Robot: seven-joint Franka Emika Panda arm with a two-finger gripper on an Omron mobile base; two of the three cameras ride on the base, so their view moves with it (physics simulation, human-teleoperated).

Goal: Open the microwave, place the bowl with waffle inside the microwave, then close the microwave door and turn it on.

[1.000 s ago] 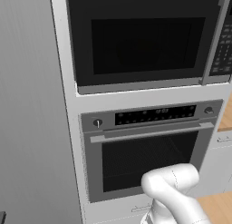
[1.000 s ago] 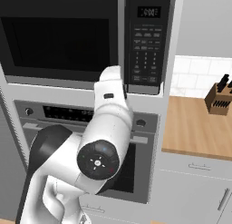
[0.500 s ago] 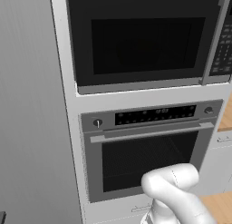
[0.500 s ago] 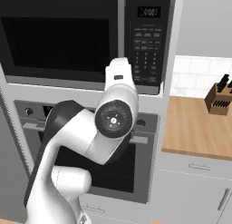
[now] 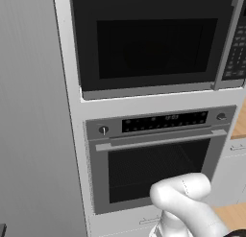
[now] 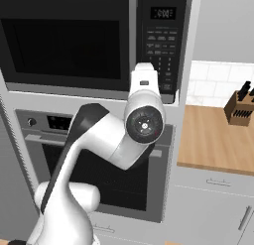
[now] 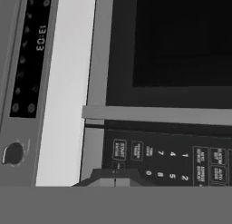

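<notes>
- Hand view: gripper (image 7: 114, 177) low at the frame edge, its two dark tips pressed together with nothing between them, aimed at the keypad (image 7: 172, 157) and sitting just below the start button (image 7: 119, 149).
- Rolled sideways in this view, so the bar handle (image 7: 158, 114) runs across the frame between the dark window and the keypad strip.
- Right base view: arm (image 6: 119, 140) raised in front of the wall column, wrist up against the lower part of the keypad strip, just beside the handle.
- Left base view: microwave (image 5: 144, 91) built in directly above the oven (image 5: 158, 164); microwave door (image 5: 153, 44) flush with the front, apparently shut.
- Window too dark to tell what lies in the cavity.
- Step in hand, judged from the shut door and the tips at the keys: the last one, turning the microwave on.
- Next move calls for a small shift to line the closed tips up with the start key, then a short straight push into the panel.
- Neighbouring keys close by, so a stray press likely if the aim drifts sideways.
- Contact between tips and panel: cannot tell.
</notes>
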